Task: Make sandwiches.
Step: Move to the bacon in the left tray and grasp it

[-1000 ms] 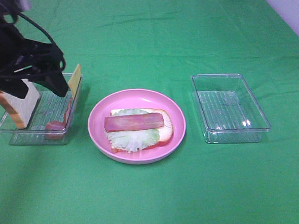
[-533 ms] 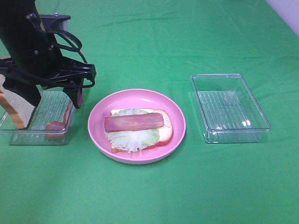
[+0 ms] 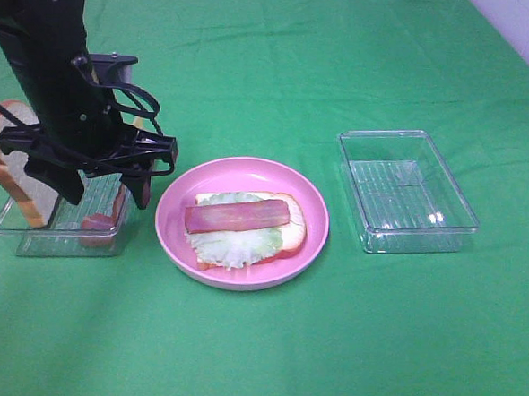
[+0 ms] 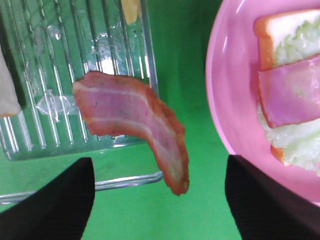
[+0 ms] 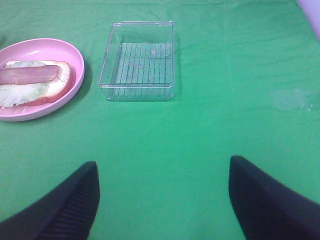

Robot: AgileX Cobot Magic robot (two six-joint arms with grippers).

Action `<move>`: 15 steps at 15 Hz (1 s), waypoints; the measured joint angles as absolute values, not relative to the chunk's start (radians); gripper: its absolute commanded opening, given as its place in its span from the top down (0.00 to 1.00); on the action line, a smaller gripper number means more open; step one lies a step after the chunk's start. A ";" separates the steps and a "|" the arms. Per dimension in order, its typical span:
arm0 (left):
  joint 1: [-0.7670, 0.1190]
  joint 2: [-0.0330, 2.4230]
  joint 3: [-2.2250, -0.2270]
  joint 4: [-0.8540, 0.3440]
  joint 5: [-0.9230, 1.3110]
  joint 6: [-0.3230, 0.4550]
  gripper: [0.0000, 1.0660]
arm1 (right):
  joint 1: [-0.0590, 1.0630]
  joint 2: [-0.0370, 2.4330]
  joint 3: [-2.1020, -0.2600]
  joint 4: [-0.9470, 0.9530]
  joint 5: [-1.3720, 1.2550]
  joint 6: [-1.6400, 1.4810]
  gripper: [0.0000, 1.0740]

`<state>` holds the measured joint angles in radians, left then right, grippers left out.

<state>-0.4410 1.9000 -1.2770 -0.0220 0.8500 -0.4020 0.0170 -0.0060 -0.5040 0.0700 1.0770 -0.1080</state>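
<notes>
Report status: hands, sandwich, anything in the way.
Hands open, empty: left hand over bacon in left tray, right hand over cloth. Half-built sandwich on plate: bread, lettuce, ham; cheese, second slice in left tray. Nothing between left tray and plate.

Bright even light, soft shadows, glints on clear tray [image 3: 413, 236] — close wrist view slightly soft

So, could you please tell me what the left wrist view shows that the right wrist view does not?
Only the left wrist view shows a bacon strip crossing the rim of a ribbed clear tray. Only the right wrist view shows a second clear tray. Both show the pink plate holding the unfinished sandwich.
</notes>
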 measured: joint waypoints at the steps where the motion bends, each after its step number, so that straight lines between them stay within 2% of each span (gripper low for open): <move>1: -0.441 1.907 -1.277 -0.020 0.847 -0.402 0.41 | 0.017 -0.006 -0.504 0.070 1.077 -0.108 0.35; 3: -0.441 1.918 -1.277 -0.018 0.821 -0.402 0.45 | 0.017 -0.006 -0.504 0.070 1.077 -0.108 0.35; 4: -0.441 1.928 -1.277 -0.015 0.806 -0.402 0.51 | 0.017 -0.006 -0.504 0.070 1.077 -0.108 0.35; 6: -0.441 1.928 -1.277 -0.015 0.781 -0.402 0.69 | 0.017 -0.006 -0.504 0.070 1.077 -0.108 0.35; 7: -0.441 1.928 -1.277 -0.015 0.781 -0.402 0.69 | 0.017 -0.006 -0.504 0.070 1.077 -0.108 0.35; 8: -0.441 1.928 -1.277 -0.015 0.776 -0.402 0.79 | 0.017 -0.006 -0.504 0.070 1.077 -0.108 0.35; 9: -0.441 1.928 -1.277 -0.015 0.776 -0.402 0.84 | 0.017 -0.006 -0.504 0.070 1.077 -0.108 0.35; 10: -0.441 1.928 -1.277 -0.015 0.776 -0.403 0.94 | 0.017 -0.006 -0.504 0.070 1.077 -0.108 0.35; 11: -0.441 1.928 -1.277 -0.015 0.776 -0.407 1.00 | 0.017 -0.006 -0.504 0.070 1.077 -0.108 0.35; 15: -0.441 1.928 -1.277 -0.016 0.776 -0.410 1.00 | 0.017 -0.006 -0.504 0.070 1.077 -0.108 0.35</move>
